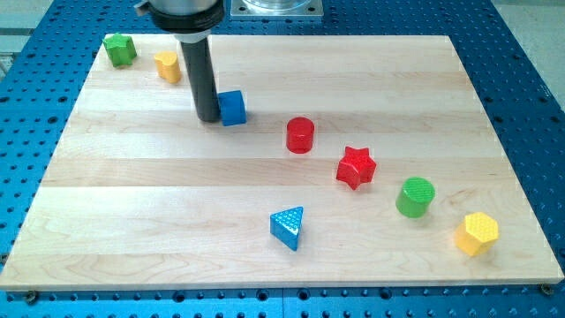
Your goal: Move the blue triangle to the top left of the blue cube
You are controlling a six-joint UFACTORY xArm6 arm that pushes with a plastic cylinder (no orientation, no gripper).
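Note:
The blue triangle lies low on the wooden board, a little right of the middle. The blue cube sits in the upper part of the board, left of centre. My tip is the lower end of the dark rod and stands right against the blue cube's left side. The triangle is far below and to the right of the tip.
A green block and a yellow block sit at the top left. A red cylinder, a red star, a green cylinder and a yellow hexagonal block run in a diagonal toward the bottom right. The board's edge borders a blue perforated table.

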